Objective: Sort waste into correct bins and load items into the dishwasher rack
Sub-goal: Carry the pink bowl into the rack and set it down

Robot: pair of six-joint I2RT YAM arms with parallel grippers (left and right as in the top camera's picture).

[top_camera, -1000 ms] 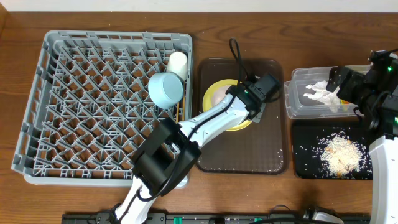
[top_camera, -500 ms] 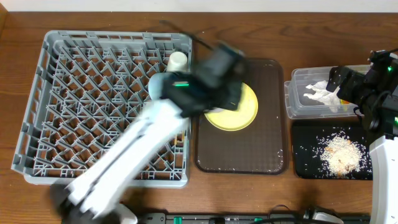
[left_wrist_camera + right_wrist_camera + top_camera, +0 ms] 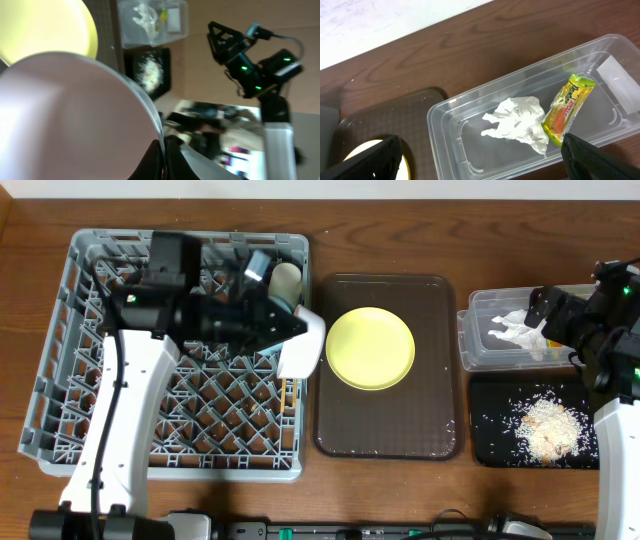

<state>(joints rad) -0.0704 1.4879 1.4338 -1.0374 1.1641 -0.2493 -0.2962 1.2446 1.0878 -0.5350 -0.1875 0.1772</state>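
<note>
White bowl-like cup point(image 3: 303, 345) — gripped by left tool point(image 3: 285, 330), above rack point(image 3: 55, 410) edge; right tool point(image 3: 480, 160) spread wide, empty

Left claw point(image 3: 292, 330) seemingly tight; right claw point(image 3: 482, 160) agape.

A brown, grained wooden table point(image 3: 390, 240) fills the overhead view, evenly lit; beyond its far edge runs a pale strip point(image 3: 300, 188). It is perhaps a wall.

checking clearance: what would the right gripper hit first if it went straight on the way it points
Most likely the crumpled napkin lying in the clear tub, though depth is hard to judge here.
</note>
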